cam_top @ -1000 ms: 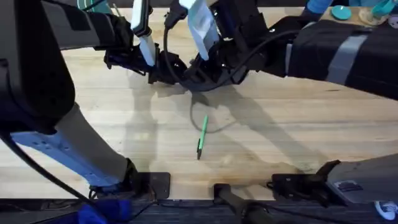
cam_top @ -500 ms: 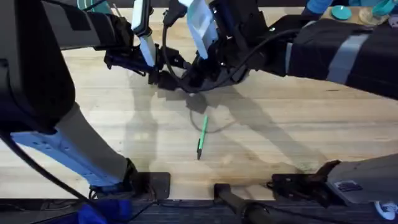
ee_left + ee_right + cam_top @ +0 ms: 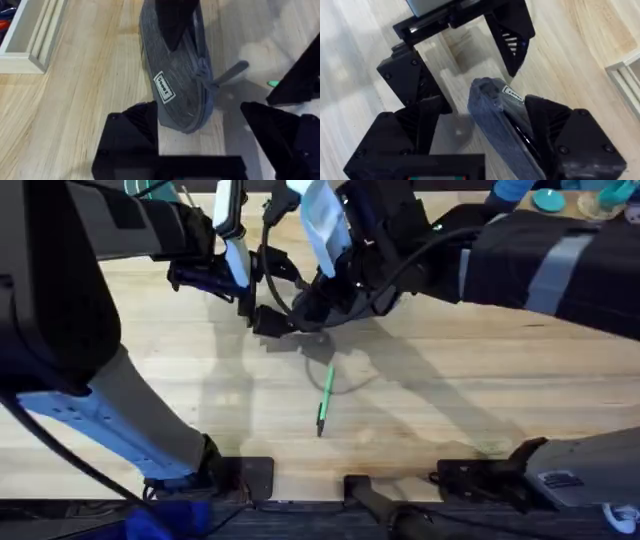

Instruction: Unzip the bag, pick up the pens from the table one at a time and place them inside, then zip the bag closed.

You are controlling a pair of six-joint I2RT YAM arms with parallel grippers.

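Both pincers [image 3: 262, 315] [image 3: 312, 308] flank one bag [image 3: 175, 80]; one green pen [image 3: 325, 400] lies apart.

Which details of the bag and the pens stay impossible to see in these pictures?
- Bag far end: left wrist view, covered by a black finger.
- Bag interior: right wrist view, zipper line too dark.
- Bag in overhead view: hidden under both grippers.
- Green pen tip: overhead, too small.

A robotics lab bench: two black arms bolted by clamps at the near edge of a pale plank table [image 3: 470, 395], cables looping at twelve o'clock, a white tray box [image 3: 30, 37] on the wood, teal clutter [image 3: 560, 198] at two o'clock.
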